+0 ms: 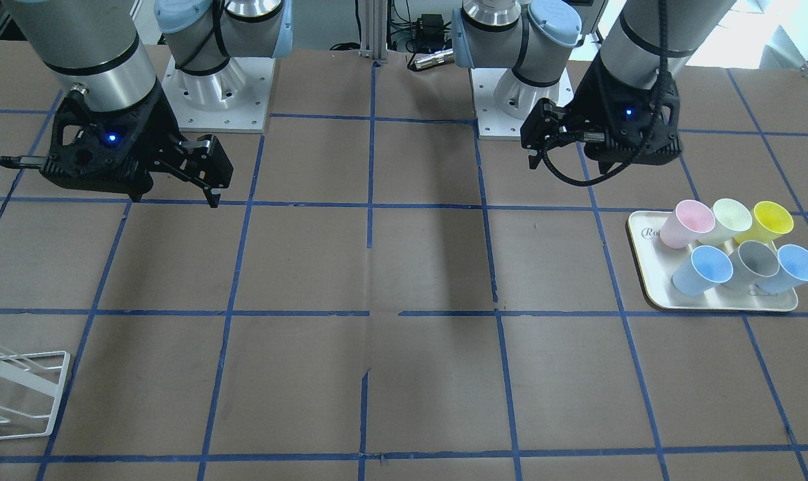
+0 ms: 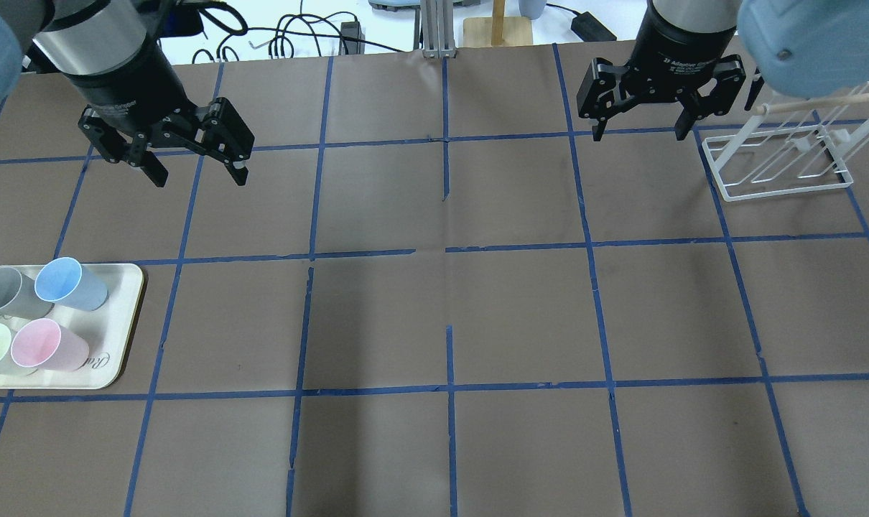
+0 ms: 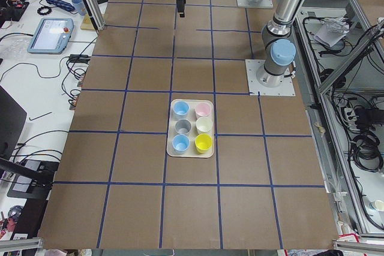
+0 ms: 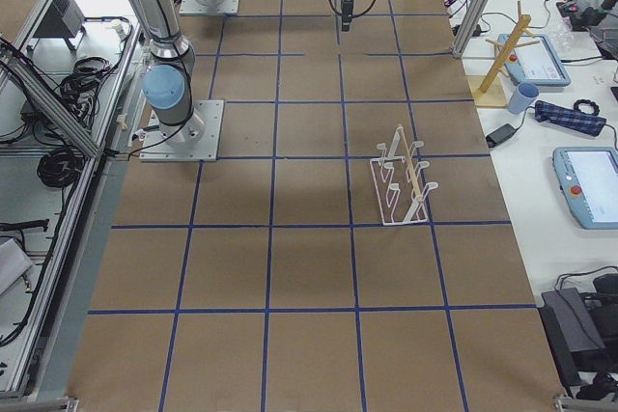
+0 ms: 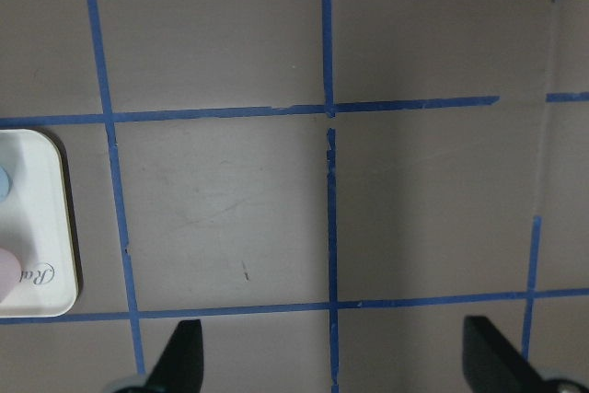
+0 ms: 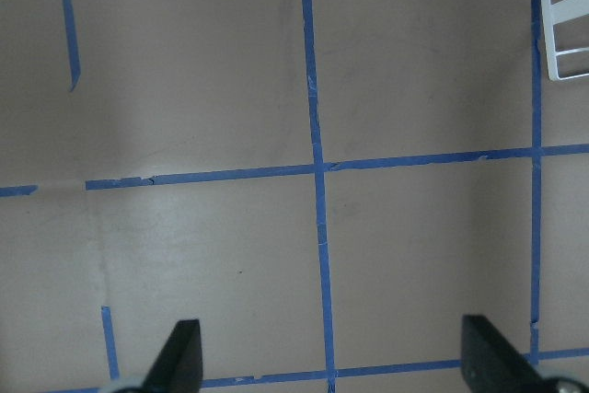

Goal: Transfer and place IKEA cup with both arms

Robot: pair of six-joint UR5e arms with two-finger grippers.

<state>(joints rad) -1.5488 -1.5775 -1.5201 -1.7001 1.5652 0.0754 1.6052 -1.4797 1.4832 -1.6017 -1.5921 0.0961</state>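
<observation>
Two alike light-blue cups stand upright on a cream tray at the table's left end. One blue cup shows fully in the overhead view; the other is cut off at the frame's edge. My left gripper is open and empty, above the table, beyond the tray and apart from it. It also shows in the front view. My right gripper is open and empty at the far right, beside the rack. Both wrist views show spread fingertips over bare table.
The tray also holds a grey cup, a pink cup, a pale green cup and a yellow cup. A white wire rack stands at the right. Blue tape lines grid the brown table.
</observation>
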